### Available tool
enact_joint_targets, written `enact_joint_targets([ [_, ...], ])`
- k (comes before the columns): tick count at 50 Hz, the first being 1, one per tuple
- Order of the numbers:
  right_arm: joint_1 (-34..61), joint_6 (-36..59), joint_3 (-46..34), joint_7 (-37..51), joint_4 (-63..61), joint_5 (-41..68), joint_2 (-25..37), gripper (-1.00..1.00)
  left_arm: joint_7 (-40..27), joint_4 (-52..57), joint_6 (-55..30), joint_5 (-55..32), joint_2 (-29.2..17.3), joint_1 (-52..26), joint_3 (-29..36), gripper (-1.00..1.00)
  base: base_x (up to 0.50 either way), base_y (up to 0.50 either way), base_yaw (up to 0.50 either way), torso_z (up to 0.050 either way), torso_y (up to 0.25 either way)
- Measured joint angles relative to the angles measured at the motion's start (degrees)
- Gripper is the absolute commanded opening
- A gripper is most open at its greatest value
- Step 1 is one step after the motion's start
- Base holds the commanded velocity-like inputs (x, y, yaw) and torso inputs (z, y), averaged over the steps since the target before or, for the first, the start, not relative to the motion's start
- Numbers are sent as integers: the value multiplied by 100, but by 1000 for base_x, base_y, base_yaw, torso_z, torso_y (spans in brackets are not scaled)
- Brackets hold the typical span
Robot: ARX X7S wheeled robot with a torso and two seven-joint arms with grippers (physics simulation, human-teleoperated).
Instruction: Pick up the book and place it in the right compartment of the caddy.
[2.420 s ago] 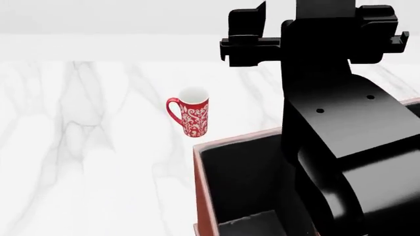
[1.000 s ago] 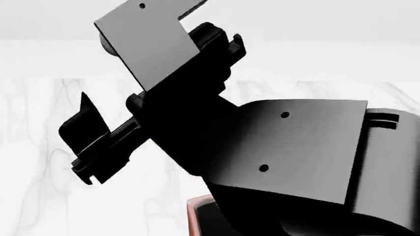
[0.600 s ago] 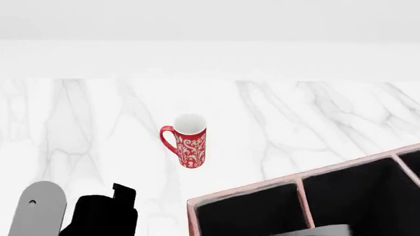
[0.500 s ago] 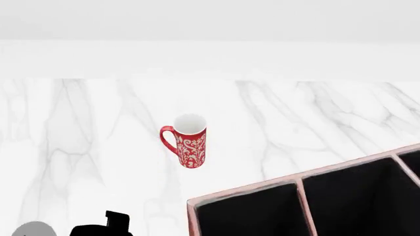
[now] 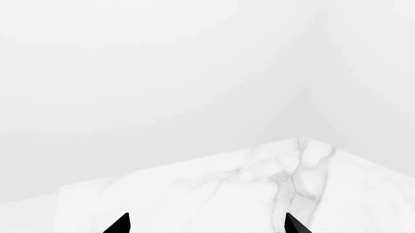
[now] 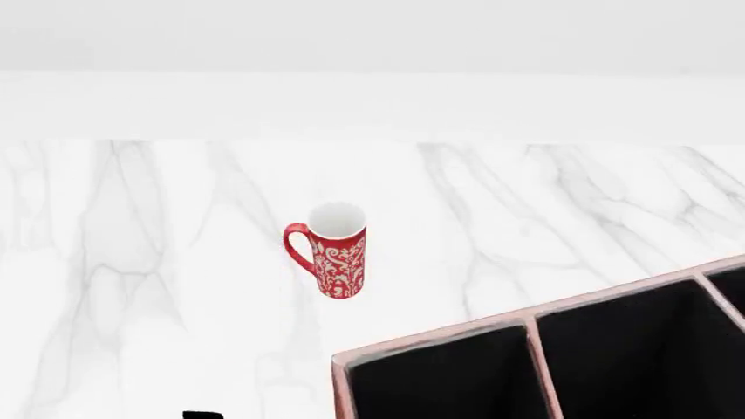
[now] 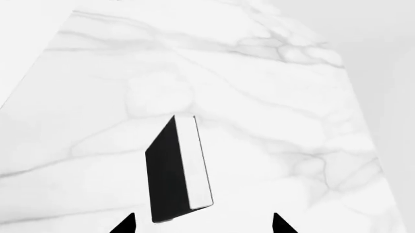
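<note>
The book (image 7: 175, 170), black with white page edges, stands on edge on the white marble table in the right wrist view. My right gripper (image 7: 202, 225) is open, its two black fingertips spread just short of the book, not touching it. The book is out of the head view. The caddy (image 6: 437, 336), reddish-brown with pale pink rim and black-lined compartments, fills the head view's lower right. My left gripper (image 5: 206, 224) is open and empty, facing bare marble and a white wall. Only a dark sliver of the left arm (image 6: 201, 414) shows in the head view.
A tall red patterned mug (image 6: 331, 250) with a white inside stands on the marble table (image 6: 140, 262) left of and beyond the caddy. A white wall runs behind the table.
The big black arm that blocked the head view has dropped out of it. The left arm's tip has sunk to the bottom edge. Mug and caddy have stayed put.
</note>
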Motion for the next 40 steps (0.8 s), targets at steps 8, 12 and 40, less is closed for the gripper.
enact_joint_targets([
  [8,-70,-361,-408,-215,108,-532,16,100,15,-49,38,49,10,-2,58,100,0,0,0,0,0],
  [12,-132,-593,-605,-338,210,-805,30,100,18,-70,52,70,11,-7,90,100,0,0,0,0,0],
  [40,-677,-2295,-1633,-1275,1725,-2345,197,100,27,-165,139,114,27,18,181,100,0,0,0,0,0],
])
